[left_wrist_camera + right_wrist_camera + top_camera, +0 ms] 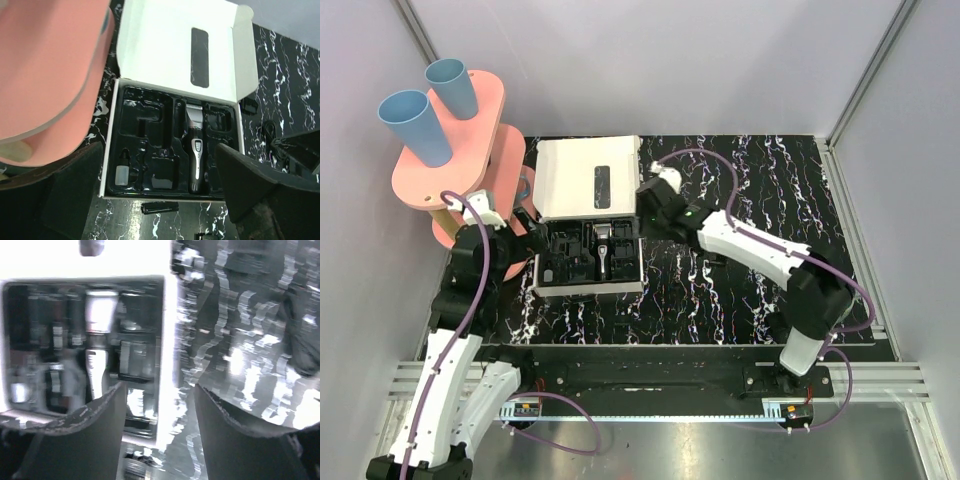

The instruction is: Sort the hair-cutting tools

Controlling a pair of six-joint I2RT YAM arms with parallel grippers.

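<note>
The white box [588,178] lies open with its black moulded tray [560,268] toward me. A slim black clipper [605,256] with a grey head lies in the tray [150,125], seen as the clipper [196,150] in the left wrist view. Small black pieces lie on the table: one [160,207] just in front of the box, one [248,105] by its right side. My left gripper [525,233] [160,187] hovers open at the tray's left end. My right gripper [643,218] [160,405] stands open over the box's right wall [170,350], nothing between its fingers; that view is blurred.
A pink two-tier stand [470,135] with two blue cups [415,125] stands at the back left, close to my left arm, and fills the left of the left wrist view [50,75]. A small white bottle [121,175] sits in the tray's left pocket.
</note>
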